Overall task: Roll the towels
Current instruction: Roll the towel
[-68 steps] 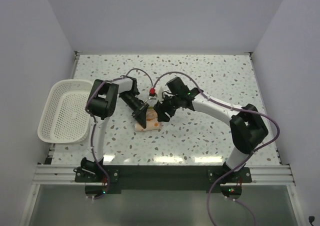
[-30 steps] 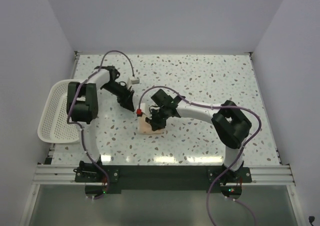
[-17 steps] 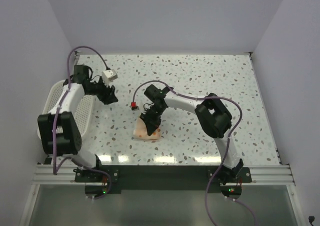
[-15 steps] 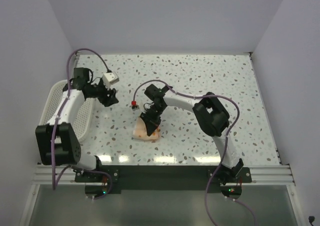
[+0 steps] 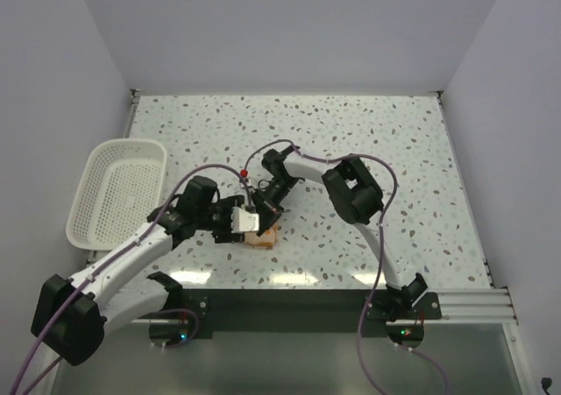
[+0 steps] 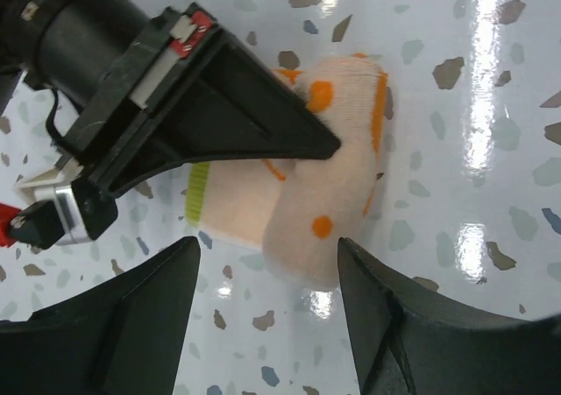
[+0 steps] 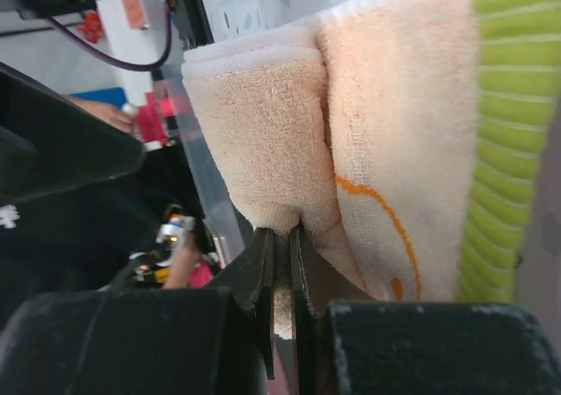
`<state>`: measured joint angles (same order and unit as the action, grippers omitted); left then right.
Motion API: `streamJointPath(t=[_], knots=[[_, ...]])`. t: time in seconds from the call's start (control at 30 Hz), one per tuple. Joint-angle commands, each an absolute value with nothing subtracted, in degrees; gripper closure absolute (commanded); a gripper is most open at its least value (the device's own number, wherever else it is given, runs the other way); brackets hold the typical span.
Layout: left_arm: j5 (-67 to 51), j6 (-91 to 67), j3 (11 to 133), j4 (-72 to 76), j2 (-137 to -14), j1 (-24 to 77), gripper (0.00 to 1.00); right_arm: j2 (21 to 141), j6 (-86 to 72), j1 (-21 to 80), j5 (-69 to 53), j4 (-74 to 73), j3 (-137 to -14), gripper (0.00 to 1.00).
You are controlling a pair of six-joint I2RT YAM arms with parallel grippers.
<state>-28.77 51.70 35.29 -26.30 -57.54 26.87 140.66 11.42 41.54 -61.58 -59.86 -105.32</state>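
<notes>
Terrazzo bench — rolling looks nearly finished: right gripper jaws pinch the peach-orange towel bundle; left gripper jaws wide, probably next to steady it.

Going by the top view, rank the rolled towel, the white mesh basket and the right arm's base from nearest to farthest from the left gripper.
From the left gripper:
1. rolled towel: right at the open fingers, just to the gripper's right.
2. white mesh basket: well out to the left.
3. right arm's base: farthest, at the near edge on the right.
</notes>
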Motion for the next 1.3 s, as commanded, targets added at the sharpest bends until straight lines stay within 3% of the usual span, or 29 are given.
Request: streamJointPath(t=[0.0,0.37,0.93,1.27], knots=[[-21.99,53.0,33.23,-20.93,-57.74,33.55,0.31,146.59,11.43,41.22,-52.82,-59.15,-105.55,1.0],[-19.33,58.62,31.9,-11.86,-69.6,37.0,0.33,151.79,10.9,40.17,-51.68,-59.59,-109.42,1.0],[-23.38,60.55,33.05,-20.12,-66.71,39.02,0.35,152.14,11.6,39.02,-49.13,-58.36,-108.99,1.0],[-22.06,60.39,33.22,-18.64,-72.59,40.08,0.38,151.7,12.13,38.94,-49.13,-58.71,-109.16,1.0]])
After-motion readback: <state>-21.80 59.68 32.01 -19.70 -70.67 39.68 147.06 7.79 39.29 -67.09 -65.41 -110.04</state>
